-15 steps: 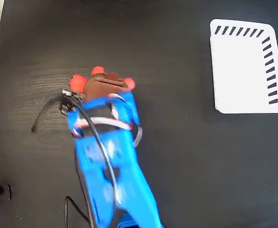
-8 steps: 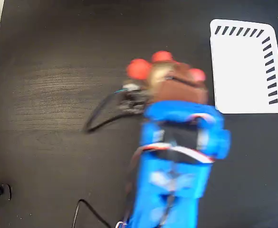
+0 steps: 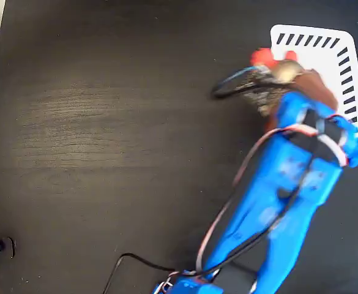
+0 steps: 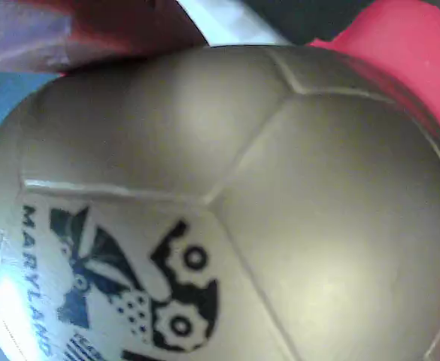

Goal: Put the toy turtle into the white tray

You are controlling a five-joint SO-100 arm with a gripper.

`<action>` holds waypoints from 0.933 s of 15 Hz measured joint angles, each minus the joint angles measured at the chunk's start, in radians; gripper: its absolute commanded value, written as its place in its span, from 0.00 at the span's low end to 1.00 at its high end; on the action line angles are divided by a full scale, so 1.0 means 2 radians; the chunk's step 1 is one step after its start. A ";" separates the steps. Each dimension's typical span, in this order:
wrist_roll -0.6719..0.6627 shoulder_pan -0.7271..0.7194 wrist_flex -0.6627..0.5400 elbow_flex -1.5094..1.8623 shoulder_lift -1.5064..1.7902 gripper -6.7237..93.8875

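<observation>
Wrist view: the frame is filled by the gold-silver shell of the toy turtle, its black-and-white sticker at lower left and a red limb at upper right. Fixed view: the gripper is closed on the turtle, which is now carried over the left edge of the white tray at far right, having been displaced rightward from mid-table within one second. Transport is judged almost complete; lowering and release remain.

"MARYLAND" printed on toy turtle shell
</observation>
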 measured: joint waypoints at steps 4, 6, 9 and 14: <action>0.004 0.032 -0.013 -0.054 -0.058 0.06; 0.004 0.044 -0.019 -0.060 -0.072 0.14; 0.003 0.038 -0.028 -0.061 -0.076 0.28; -0.005 0.043 -0.037 -0.030 -0.087 0.63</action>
